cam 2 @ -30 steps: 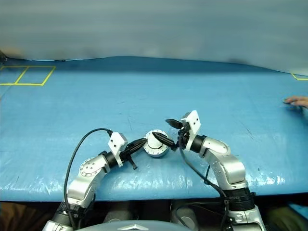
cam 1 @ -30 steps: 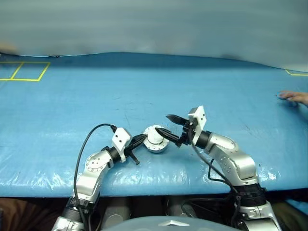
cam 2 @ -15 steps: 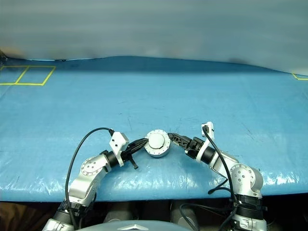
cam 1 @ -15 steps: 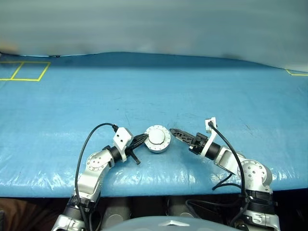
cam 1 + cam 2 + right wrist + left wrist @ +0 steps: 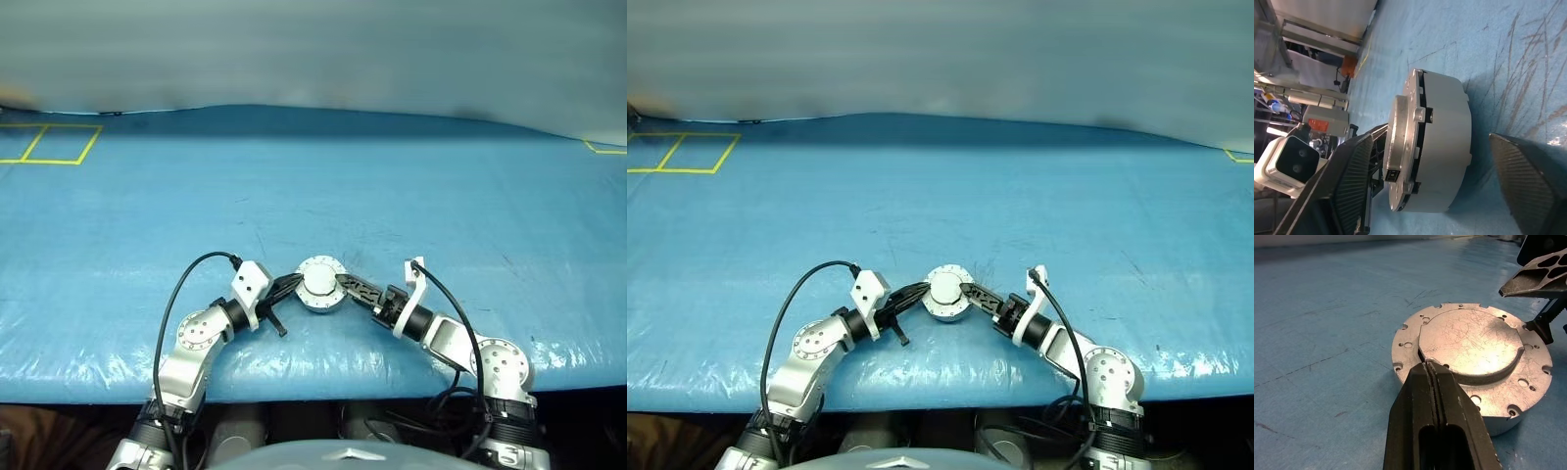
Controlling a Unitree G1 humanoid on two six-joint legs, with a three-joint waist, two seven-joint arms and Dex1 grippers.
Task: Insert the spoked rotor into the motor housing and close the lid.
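The motor housing [image 5: 320, 285] sits on the blue table near its front edge. The lid [image 5: 1469, 340] lies shut on it, smooth grey face up. The spoked rotor is hidden. My left gripper [image 5: 292, 285] is shut with nothing in it, and its tips [image 5: 1427, 364] touch the lid's left edge. My right gripper [image 5: 344, 285] is open at the housing's right side. It is rolled so that one finger [image 5: 1535, 276] hovers over the lid's rim and the other finger [image 5: 1528, 181] stays low beside the housing's wall, clear of it.
The table's front edge [image 5: 313, 377] runs nearer to me than both grippers. A black cable [image 5: 176, 299] loops from my left wrist. Yellow tape squares [image 5: 49, 145] mark the far left corner, and a yellow mark [image 5: 602, 149] the far right.
My right gripper came down from above the housing, rolled over and now reaches in level at its right edge. The left gripper stayed put. A person's hand at the far right has gone.
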